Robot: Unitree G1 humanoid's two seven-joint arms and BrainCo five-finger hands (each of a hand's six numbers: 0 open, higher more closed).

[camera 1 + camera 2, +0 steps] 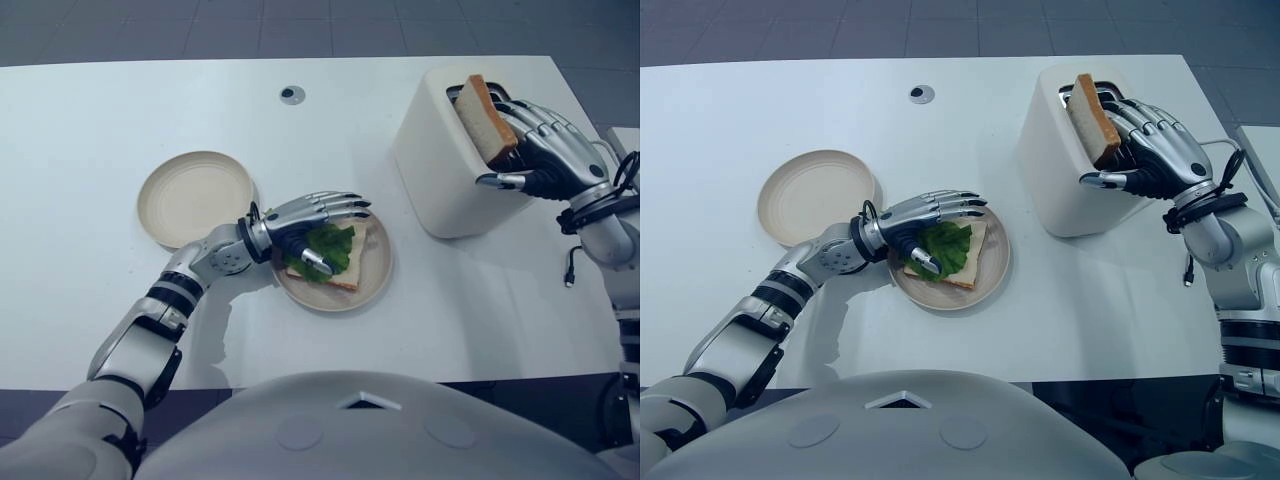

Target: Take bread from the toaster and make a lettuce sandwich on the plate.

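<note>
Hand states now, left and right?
Left hand: over the lettuce on the plate; open.
Right hand: open beside the bread at the toaster.

White counter (100, 120), grey tiled floor (300, 25) beyond its far edge. Shallow beige dish (195, 197) lying flat, left of centre. Small round metal-ringed port (291, 95) set into counter near far edge, well apart from dish.
</note>
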